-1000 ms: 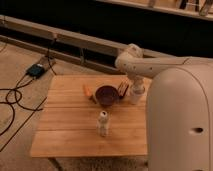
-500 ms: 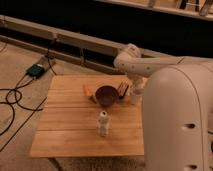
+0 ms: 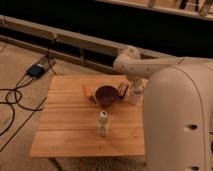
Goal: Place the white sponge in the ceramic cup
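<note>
- Wooden slat table (image 3: 70,131) on a beige floor, with a dark wall behind.
- Gripper (image 3: 123,90) hovers over the ceramic cup, right of the purple bowl (image 3: 106,95), by the table's right edge.
- Honestly can't tell if it's open, closed or holding anything.
- Can't spot the white sponge.
- White bottle (image 3: 102,123) stands upright nearer the front.

A smooth off-white body shell (image 3: 182,120) with small dark recesses, a rounded white jointed arm (image 3: 145,65), and a pale gripper (image 3: 133,88) at the right edge of the counter (image 3: 75,130)
</note>
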Controlling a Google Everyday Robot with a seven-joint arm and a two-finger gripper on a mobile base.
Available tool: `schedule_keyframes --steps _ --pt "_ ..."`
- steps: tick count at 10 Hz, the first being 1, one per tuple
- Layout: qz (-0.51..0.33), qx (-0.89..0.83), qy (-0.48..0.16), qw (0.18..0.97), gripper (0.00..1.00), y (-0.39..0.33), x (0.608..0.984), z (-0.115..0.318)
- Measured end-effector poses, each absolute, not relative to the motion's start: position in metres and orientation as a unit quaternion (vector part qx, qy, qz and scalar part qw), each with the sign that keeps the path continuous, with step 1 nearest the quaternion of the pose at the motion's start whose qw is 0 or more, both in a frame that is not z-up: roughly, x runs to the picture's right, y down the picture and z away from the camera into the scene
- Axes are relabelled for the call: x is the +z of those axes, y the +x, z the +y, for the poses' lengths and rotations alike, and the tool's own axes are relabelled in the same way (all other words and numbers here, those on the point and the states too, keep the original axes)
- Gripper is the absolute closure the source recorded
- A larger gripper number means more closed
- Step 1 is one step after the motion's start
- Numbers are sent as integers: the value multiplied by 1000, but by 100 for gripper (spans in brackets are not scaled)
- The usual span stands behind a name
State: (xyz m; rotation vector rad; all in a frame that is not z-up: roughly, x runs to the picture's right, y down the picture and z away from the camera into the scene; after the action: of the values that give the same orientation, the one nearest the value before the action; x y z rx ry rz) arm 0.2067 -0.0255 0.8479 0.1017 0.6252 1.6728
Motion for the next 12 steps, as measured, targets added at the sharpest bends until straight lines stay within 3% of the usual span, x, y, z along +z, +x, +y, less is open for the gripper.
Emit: schedule_keyframes --steps 2,3,12 --pt "274 730 46 625 26 206 846 -21" --pt "271 730 45 626 24 202 847 -18" --pt "263 731 45 628 24 192 845 -13"
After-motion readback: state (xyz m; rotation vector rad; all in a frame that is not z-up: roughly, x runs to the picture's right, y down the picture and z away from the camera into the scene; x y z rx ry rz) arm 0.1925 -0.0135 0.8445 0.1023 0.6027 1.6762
